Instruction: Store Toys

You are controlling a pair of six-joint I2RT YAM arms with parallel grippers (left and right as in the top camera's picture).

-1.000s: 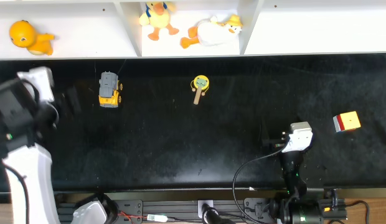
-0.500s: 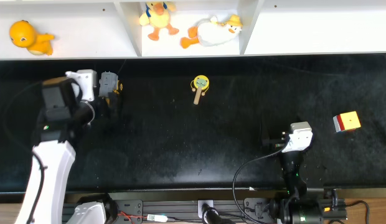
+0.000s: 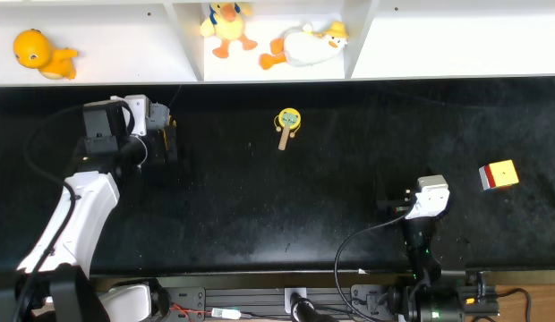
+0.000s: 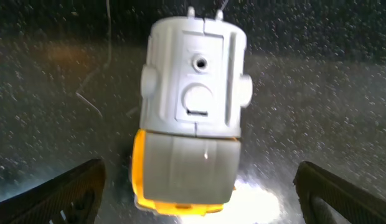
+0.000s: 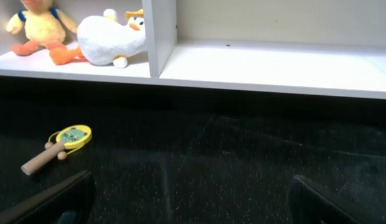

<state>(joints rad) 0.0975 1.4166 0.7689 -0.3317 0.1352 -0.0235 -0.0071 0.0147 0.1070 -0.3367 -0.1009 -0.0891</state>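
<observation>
toy truck (image 4: 193, 106), grey and yellow hard plastic, upright on black counter (image 4: 330, 81) beneath left tool (image 4: 199, 190), spread wide apart either side. probably light, rigid, slightly slick; best pinched across flat flanks, clear of wheels.

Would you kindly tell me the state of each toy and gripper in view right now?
toy truck: upright, ungripped
left gripper: open, straddling toy truck
right gripper: open, empty
rattle: lying flat, not shelved
cube: not shelved
orange duck: shelved, alone in its compartment
yellow duck: shelved
white duck: shelved, lying down
</observation>
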